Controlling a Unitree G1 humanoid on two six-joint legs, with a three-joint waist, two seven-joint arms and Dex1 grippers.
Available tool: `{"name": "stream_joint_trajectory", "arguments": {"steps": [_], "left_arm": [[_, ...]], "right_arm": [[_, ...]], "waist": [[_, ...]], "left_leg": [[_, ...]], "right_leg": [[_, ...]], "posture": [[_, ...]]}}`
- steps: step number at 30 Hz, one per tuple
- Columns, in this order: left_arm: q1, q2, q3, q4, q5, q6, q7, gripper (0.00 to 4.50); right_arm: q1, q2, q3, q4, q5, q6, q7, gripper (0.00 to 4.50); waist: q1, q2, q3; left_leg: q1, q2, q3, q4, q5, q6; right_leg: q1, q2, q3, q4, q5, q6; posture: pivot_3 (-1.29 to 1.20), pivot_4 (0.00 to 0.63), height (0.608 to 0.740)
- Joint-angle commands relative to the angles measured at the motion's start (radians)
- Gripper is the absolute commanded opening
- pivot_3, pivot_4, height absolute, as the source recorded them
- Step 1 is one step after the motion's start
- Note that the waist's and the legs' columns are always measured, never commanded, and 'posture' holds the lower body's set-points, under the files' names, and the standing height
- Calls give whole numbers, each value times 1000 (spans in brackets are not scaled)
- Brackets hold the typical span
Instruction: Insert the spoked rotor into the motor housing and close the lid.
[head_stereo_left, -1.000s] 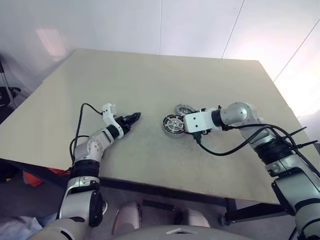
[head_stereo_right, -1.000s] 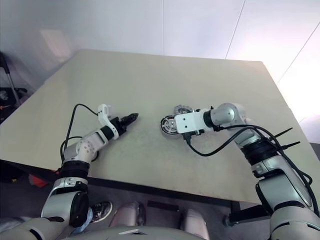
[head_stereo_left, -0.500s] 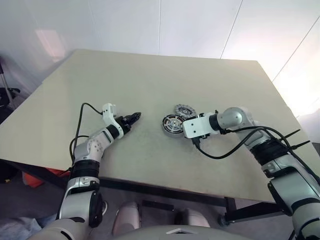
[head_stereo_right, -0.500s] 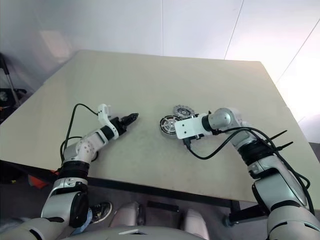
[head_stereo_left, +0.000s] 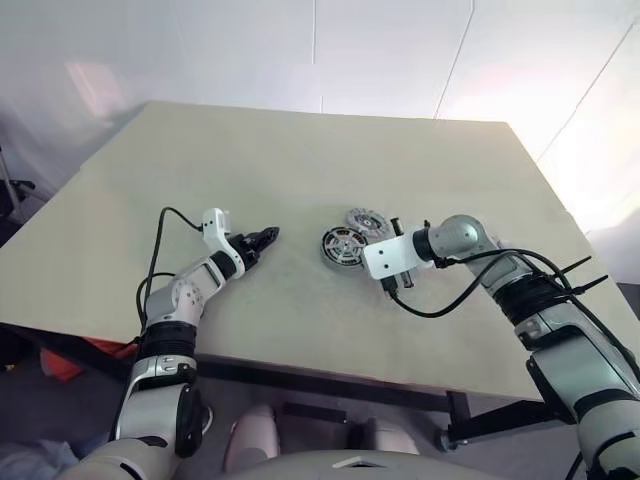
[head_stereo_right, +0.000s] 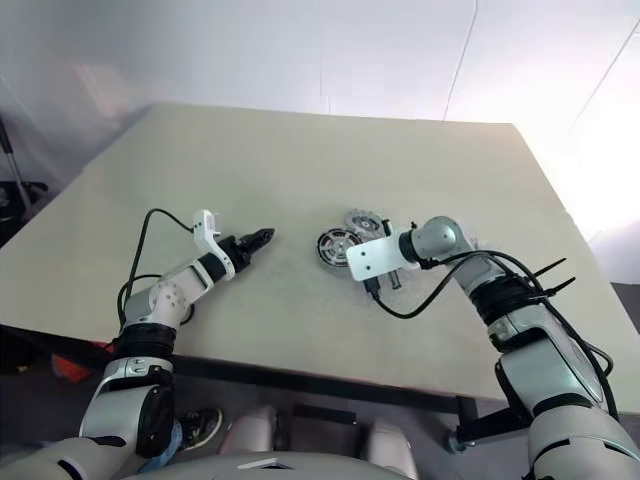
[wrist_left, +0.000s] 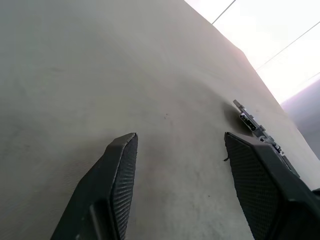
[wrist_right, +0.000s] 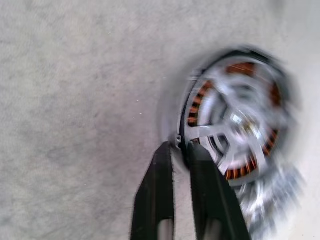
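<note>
Two end effectors: the right end effector (wrist_right: 179, 147) is nipped almost shut on the rim of the motor housing (head_stereo_left: 345, 247) at mid-bench (head_stereo_left: 300, 160), a cup judged rigid, smooth, fairly heavy and best held by that rim, while the left end effector (wrist_left: 180, 137) gapes wide, empty.

left gripper (wrist_left: 180, 150): fingers apart | right gripper (wrist_right: 181, 150): fingers seemingly nearly together, angled down
</note>
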Motion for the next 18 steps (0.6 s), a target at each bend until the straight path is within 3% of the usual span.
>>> {"name": "stream_joint_trajectory", "arguments": {"steps": [1,7,14,18], "left_arm": [[-13,2,-8,-36,-5,-7,-3,2940],[-18,1,-17,-30,-2,-7,-6,2940],[-10,0,-30,-35,-1,-5,-4,2940],[-5,2,-30,-41,-4,-4,-1,2940]], "right_arm": [[-1,2,-14,1,-7,30,-25,196],[13,-7,-50,-44,10,120,-52,196],[103,14,-102,-353,191,491,97,196],[124,38,-94,-426,204,624,93,196]], "waist": [[-1,0,0],[-5,0,0],[1,0,0],[4,1,0]], "left_leg": [[0,0,0,0,0,0],[0,0,0,0,0,0],[-6,0,0,0,0,2],[-9,3,0,-1,2,4]], "right_leg": [[0,0,0,0,0,0],[1,0,0,-1,0,0],[-5,0,0,-1,0,0],[-9,3,-1,-1,0,0]], "posture": [[0,0,740],[0,0,740],[0,0,740],[0,0,740]]}}
